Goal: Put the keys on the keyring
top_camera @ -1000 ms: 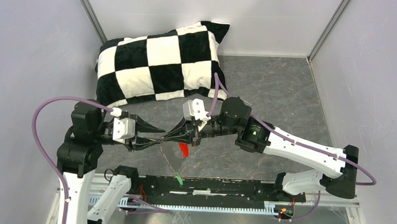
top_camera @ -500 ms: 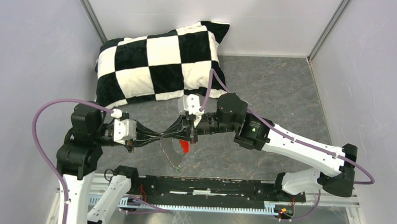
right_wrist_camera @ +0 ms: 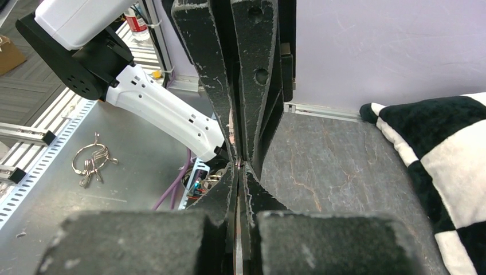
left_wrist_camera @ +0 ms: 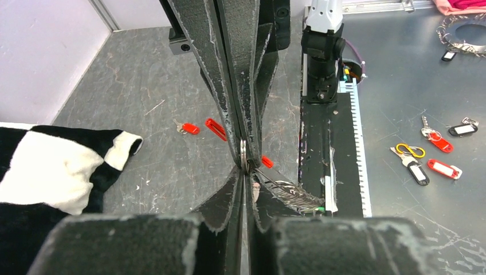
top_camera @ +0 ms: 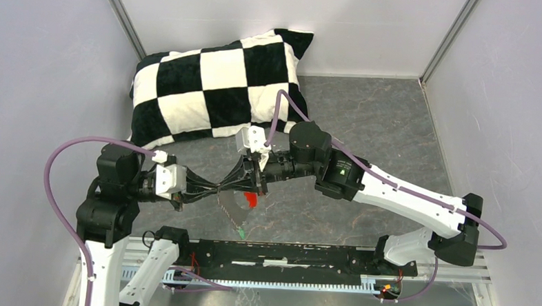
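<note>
My left gripper (top_camera: 215,189) and right gripper (top_camera: 228,186) meet tip to tip above the table, both shut. In the left wrist view the right fingers (left_wrist_camera: 240,86) pinch the keyring's silvery ring (left_wrist_camera: 245,156), and my left gripper (left_wrist_camera: 245,175) is shut right against it. The chain (left_wrist_camera: 289,193) hangs from there down to the green key (top_camera: 240,232), also seen in the left wrist view (left_wrist_camera: 324,209). The red fob (top_camera: 251,199) shows beside the chain. The red-headed key (left_wrist_camera: 191,128) lies on the table. In the right wrist view my right gripper (right_wrist_camera: 239,169) holds a thin metal edge.
A checkered pillow (top_camera: 216,85) lies at the back left. A longer red piece (left_wrist_camera: 216,129) lies by the red key. The black base rail (top_camera: 284,253) runs along the near edge. Spare key tags (left_wrist_camera: 435,154) and a bundle of wire rings (right_wrist_camera: 91,163) lie beyond the rail.
My left gripper has gone from open to shut at the ring. My right arm has moved only slightly left and turned a little. The chain with the green key has swung up and left.
</note>
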{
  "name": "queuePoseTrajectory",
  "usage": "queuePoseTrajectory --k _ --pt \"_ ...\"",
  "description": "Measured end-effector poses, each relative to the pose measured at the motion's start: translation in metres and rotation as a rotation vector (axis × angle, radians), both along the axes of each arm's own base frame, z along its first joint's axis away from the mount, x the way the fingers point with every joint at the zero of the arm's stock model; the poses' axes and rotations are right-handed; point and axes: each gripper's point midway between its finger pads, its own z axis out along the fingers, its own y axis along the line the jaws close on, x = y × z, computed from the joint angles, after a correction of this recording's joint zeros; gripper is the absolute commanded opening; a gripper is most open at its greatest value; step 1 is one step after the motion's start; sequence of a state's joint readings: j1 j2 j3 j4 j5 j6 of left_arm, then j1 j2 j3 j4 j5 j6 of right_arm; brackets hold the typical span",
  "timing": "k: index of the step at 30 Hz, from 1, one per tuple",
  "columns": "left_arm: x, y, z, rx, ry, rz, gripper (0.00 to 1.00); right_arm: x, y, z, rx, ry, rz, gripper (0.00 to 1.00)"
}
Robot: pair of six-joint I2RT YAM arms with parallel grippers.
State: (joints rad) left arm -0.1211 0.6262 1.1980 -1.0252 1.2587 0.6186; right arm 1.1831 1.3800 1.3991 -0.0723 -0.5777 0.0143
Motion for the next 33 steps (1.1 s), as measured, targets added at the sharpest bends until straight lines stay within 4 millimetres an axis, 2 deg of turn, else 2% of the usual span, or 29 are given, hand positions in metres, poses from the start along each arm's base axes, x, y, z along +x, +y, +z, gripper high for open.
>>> queuePoseTrajectory --k 3,9,13,18,25,27,30,33 --pt "-0.002 0.000 0.000 0.000 -0.001 -0.001 0.02 -0.002 0.002 0.001 -0.008 0.008 0.020 0.06" --pt "-0.007 0.001 -0.004 0.000 -0.006 -0.006 0.02 -0.008 0.005 -0.002 -0.045 0.032 0.066 0.26" --pt "-0.006 0.000 -0.006 -0.001 0.000 -0.008 0.02 -0.011 0.001 -0.003 -0.057 0.037 0.074 0.35" --pt "-0.004 -0.001 -0.003 -0.006 -0.023 -0.015 0.02 -0.001 -0.014 -0.007 -0.097 0.044 0.030 0.37" --pt "-0.005 -0.002 0.001 -0.017 -0.044 -0.036 0.02 0.018 -0.026 -0.021 -0.169 0.038 -0.062 0.32" --pt "-0.005 -0.002 0.001 -0.017 -0.046 -0.035 0.02 0.022 -0.027 -0.025 -0.179 0.038 -0.093 0.38" --pt "-0.004 -0.002 -0.002 -0.014 -0.044 -0.030 0.02 0.030 -0.038 -0.044 -0.214 0.041 -0.168 0.42" --pt "-0.001 -0.002 -0.010 -0.009 -0.016 -0.026 0.02 0.039 -0.058 -0.082 -0.275 0.052 -0.263 0.46"
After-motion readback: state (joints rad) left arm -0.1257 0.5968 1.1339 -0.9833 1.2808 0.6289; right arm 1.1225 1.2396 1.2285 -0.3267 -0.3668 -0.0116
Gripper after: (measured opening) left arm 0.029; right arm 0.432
